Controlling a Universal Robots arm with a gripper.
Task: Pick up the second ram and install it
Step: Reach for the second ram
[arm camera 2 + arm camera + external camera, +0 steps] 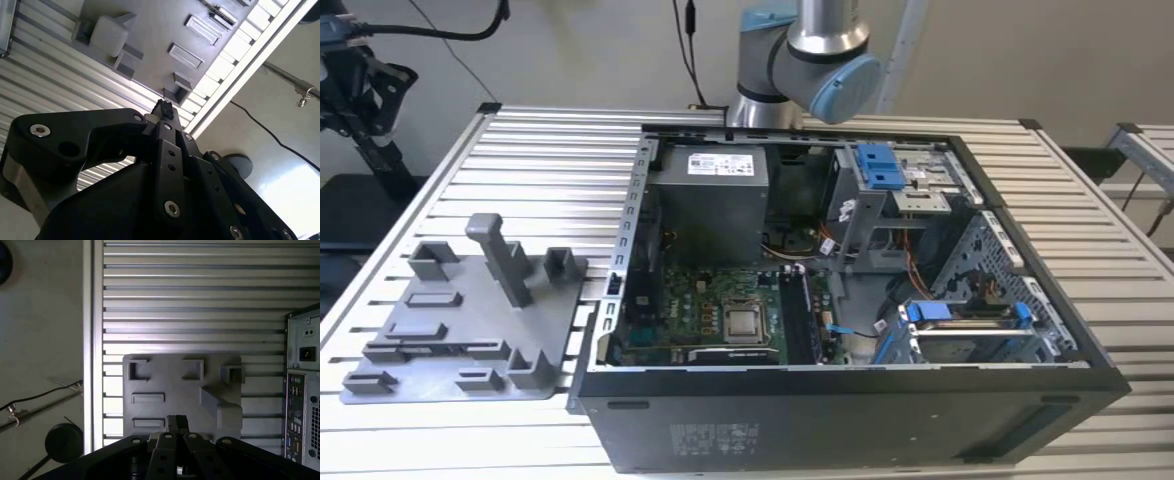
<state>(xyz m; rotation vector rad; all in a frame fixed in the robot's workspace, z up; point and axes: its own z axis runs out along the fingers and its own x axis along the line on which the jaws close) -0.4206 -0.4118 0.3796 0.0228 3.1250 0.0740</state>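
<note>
1. The gripper [177, 421] [164, 107] had its fingers closed tight together in both wrist views, with no hold on anything.
2. It pointed toward the grey fixture [170, 380] on the slatted table [190, 300].
3. The ram could not be told apart among the dark slots of the motherboard [707, 300].
4. The exterior view looked into the open case [854, 405]. The first wrist view looked at its rear ports.

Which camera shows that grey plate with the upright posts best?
The exterior view: the whole grey plate with its posts. The first wrist view looks down on it, the gripper covering one edge; the second wrist view shows part.
</note>
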